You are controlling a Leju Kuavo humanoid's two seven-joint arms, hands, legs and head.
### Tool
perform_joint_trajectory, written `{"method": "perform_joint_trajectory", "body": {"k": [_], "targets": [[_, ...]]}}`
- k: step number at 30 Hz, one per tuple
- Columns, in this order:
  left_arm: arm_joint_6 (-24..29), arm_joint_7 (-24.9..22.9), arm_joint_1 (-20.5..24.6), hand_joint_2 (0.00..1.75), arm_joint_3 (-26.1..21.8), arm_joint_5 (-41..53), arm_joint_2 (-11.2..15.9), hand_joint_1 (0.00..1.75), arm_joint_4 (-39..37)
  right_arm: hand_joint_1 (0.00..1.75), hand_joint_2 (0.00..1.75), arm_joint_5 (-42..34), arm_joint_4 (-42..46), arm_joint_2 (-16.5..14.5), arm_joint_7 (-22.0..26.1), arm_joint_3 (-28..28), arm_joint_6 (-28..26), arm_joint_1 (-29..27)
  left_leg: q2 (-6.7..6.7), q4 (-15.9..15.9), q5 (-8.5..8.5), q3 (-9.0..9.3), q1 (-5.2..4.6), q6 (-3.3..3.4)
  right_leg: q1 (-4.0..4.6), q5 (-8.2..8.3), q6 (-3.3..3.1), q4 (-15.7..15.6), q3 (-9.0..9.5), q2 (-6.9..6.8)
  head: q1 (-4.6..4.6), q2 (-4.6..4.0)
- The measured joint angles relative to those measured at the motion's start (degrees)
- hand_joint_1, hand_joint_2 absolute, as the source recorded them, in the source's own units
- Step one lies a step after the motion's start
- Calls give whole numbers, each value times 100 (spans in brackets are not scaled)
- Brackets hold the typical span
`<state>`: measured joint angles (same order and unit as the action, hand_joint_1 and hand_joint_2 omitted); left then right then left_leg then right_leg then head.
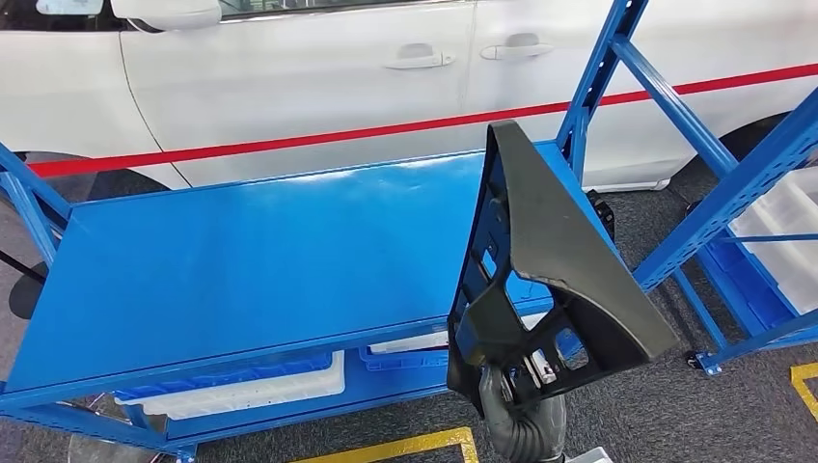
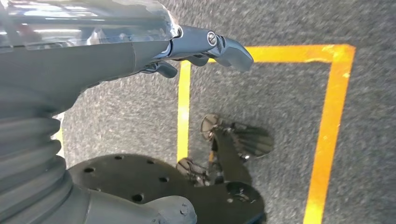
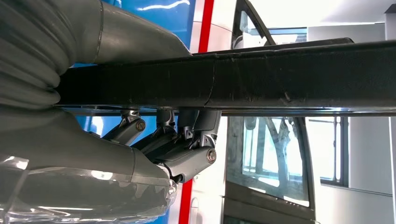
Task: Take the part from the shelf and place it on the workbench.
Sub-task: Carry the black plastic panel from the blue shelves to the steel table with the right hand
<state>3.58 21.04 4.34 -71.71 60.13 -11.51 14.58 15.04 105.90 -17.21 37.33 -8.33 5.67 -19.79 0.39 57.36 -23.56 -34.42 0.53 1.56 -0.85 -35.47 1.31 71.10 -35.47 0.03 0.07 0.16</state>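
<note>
The robot is in the carrying step: the part [image 1: 540,260], a dark ribbed plastic panel, is off the shelf and is held upright over the right end of the blue counter [image 1: 241,260], not resting on it. The right hand [image 1: 516,381] grasps the part at its lower end, near the counter's front-right corner. In the right wrist view the dark fingers [image 3: 187,135] curl up against one face of the part's edge [image 3: 233,79], while the grey thumb side lies along the opposite face, so the part is clamped between them. The part's upper tip reaches toward the counter's far edge, beside the blue shelf upright [image 1: 598,68].

The left hand [image 2: 205,46] hangs over the grey floor beside the yellow floor marking [image 2: 327,130]; its fingers hold nothing and appear loosely extended rather than clenched.

Judged from this position, the next move calls for backing away from the counter with the part still held upright. The tall, upright pose suggests a risk of toppling or of catching the upright if the part is swung carelessly.
</note>
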Motion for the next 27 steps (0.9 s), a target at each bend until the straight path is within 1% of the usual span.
{"method": "perform_joint_trajectory", "body": {"k": [1, 2, 3, 4, 5, 6, 7, 8, 9, 10, 11, 12, 13, 14, 15, 16, 17, 18, 19, 20, 21, 22, 23, 24, 25, 26, 27], "targets": [[0, -4, 1, 175, 0, 0, -2, 0, 0, 175, 175, 1, 4, -2, 1, 2, 1, -6, -1, 32, 21, -50, 6, -22, -21, 155, 10, -389, 275, -1, 2, 0], [1, -8, 1, 175, 0, 0, -3, 0, 0, 175, 175, 3, 9, -4, 1, 3, 3, -6, -3, 67, 41, -98, 6, -49, -32, 263, 8, -804, 548, 0, 2, 0], [2, -12, 1, 175, -1, 1, -4, 0, 0, 175, 175, 8, 19, -10, 2, 6, 4, -15, -8, 96, 62, -130, 5, -80, -26, 359, -11, -1099, 734, 11, -1, -1], [3, -17, 3, 175, -2, 1, -5, 0, 0, 175, 175, 13, 32, -18, 3, 13, 9, -24, -12, 120, 85, -150, 2, -116, -15, 398, -37, -1278, 833, 22, -3, -1], [4, -25, 4, 175, -3, 2, -5, 0, 0, 175, 175, 18, 43, -26, 4, 23, 22, -34, -16, 127, 118, -164, -1, -153, 2, 410, -74, -1311, 828, 35, -9, -1], [4, -32, -1, 175, -5, 2, -5, 0, 1, 175, 175, 25, 52, -38, 5, 37, 37, -47, -22, 120, 159, -173, -1, -194, 13, 458, -118, -1299, 785, 43, -12, -1], [5, -38, -4, 175, -9, 2, -5, 0, 1, 175, 175, 30, 59, -50, 5, 53, 58, -51, -24, 128, 173, -194, 8, -234, 7, 486, -165, -1317, 746, 37, -11, -1], [9, -44, -8, 175, -13, 3, -5, 0, 2, 175, 175, 37, 64, -62, 5, 68, 77, -55, -27, 177, 103, -239, 17, -267, 2, 538, -219, -1320, 692, 28, -12, 0], [13, -49, -14, 175, -17, 4, -5, 0, 2, 175, 175, 43, 68, -74, 5, 81, 88, -59, -30, 310, -69, -302, 26, -293, -3, 598, -273, -1331, 633, 16, -17, 0], [17, -54, -15, 175, -21, 5, -5, 0, 2, 175, 175, 47, 72, -84, 5, 93, 97, -63, -29, 554, -341, -386, 36, -310, -5, 657, -313, -1337, 566, 4, -22, 0], [20, -56, -16, 175, -22, 8, -5, 0, 1, 175, 175, 51, 75, -90, 5, 104, 101, -67, -30, 888, -653, -479, 37, -322, 4, 713, -337, -1335, 494, -4, -30, 0], [20, -58, -16, 175, -23, 10, -5, 0, 1, 175, 175, 54, 76, -94, 5, 114, 103, -72, -31, 1249, -905, -547, 38, -330, 15, 771, -349, -1329, 416, -9, -35, 0], [20, -60, -15, 175, -24, 15, -5, 0, 2, 175, 175, 57, 77, -98, 5, 125, 105, -78, -30, 1542, -1042, -566, 38, -334, 28, 831, -349, -1318, 333, -14, -34, 0], [20, -61, -13, 175, -25, 22, -5, 0, 2, 175, 175, 59, 80, -103, 5, 137, 108, -86, -31, 1692, -1042, -509, 38, -331, 38, 886, -347, -1301, 247, -18, -34, -1], [20, -62, -12, 175, -26, 31, -5, 0, 2, 175, 175, 60, 87, -108, 5, 147, 113, -95, -31, 1654, -931, -363, 36, -321, 46, 935, -341, -1279, 161, -20, -34, -1], [20, -62, -10, 175, -26, 38, -5, 0, 2, 175, 175, 61, 98, -115, 5, 156, 119, -105, -31, 1444, -775, -140, 33, -302, 51, 975, -333, -1253, 84, -21, -35, -1], [20, -63, -4, 175, -26, 44, -2, 0, 3, 175, 175, 61, 114, -121, 5, 164, 128, -113, -33, 1071, -672, 164, 21, -267, 51, 1014, -322, -1226, 22, -23, -34, -1], [20, -63, 3, 175, -26, 46, 3, 0, 5, 175, 175, 61, 133, -127, 5, 169, 137, -121, -35, 633, -654, 479, 5, -229, 55, 1053, -298, -1204, -26, -22, -33, 0], [20, -63, 11, 175, -26, 49, 8, 0, 7, 175, 175, 61, 150, -131, 5, 173, 148, -126, -37, 290, -678, 702, -16, -195, 55, 1095, -267, -1195, -51, -27, -31, 0], [20, -64, 18, 175, -27, 50, 13, 0, 9, 175, 175, 62, 163, -133, 5, 176, 158, -129, -39, 43, -725, 846, -39, -162, 48, 1142, -228, -1198, -63, -32, -39, 1], [20, -65, 21, 175, -28, 50, 15, 0, 10, 175, 175, 63, 174, -135, 5, 179, 167, -133, -39, -54, -735, 878, -58, -137, 42, 1189, -185, -1212, -65, -36, -46, 1], [20, -66, 18, 175, -30, 51, 15, 0, 10, 175, 175, 64, 182, -136, 5, 182, 174, -137, -38, -73, -681, 843, -58, -107, 43, 1236, -144, -1229, -62, -38, -55, 0], [20, -68, 15, 175, -31, 50, 15, 0, 10, 175, 175, 65, 191, -137, 5, 187, 179, -144, -24, -108, -617, 819, -51, -71, 39, 1219, -108, -1214, -82, -29, -67, 0], [20, -70, 14, 175, -32, 50, 16, 0, 10, 175, 175, 66, 202, -138, 5, 193, 181, -152, -9, -141, -540, 775, -39, -25, 38, 1092, -77, -1127, -122, -18, -55, -1], [20, -71, 13, 175, -33, 49, 16, 0, 10, 175, 175, 67, 210, -139, 5, 199, 182, -158, 8, -170, -459, 714, -25, 9, 34, 867, -49, -943, -189, -8, -44, -1], [20, -72, 12, 175, -34, 49, 16, 0, 11, 175, 175, 67, 215, -139, 5, 205, 181, -162, 22, -170, -392, 641, -27, 35, 19, 566, -29, -655, -277, -2, -34, -1], [19, -72, 11, 175, -34, 48, 17, 0, 10, 175, 175, 68, 218, -139, 5, 210, 180, -165, 28, -161, -328, 551, -31, 51, 11, 287, -9, -300, -361, -1, -21, -1]]}}
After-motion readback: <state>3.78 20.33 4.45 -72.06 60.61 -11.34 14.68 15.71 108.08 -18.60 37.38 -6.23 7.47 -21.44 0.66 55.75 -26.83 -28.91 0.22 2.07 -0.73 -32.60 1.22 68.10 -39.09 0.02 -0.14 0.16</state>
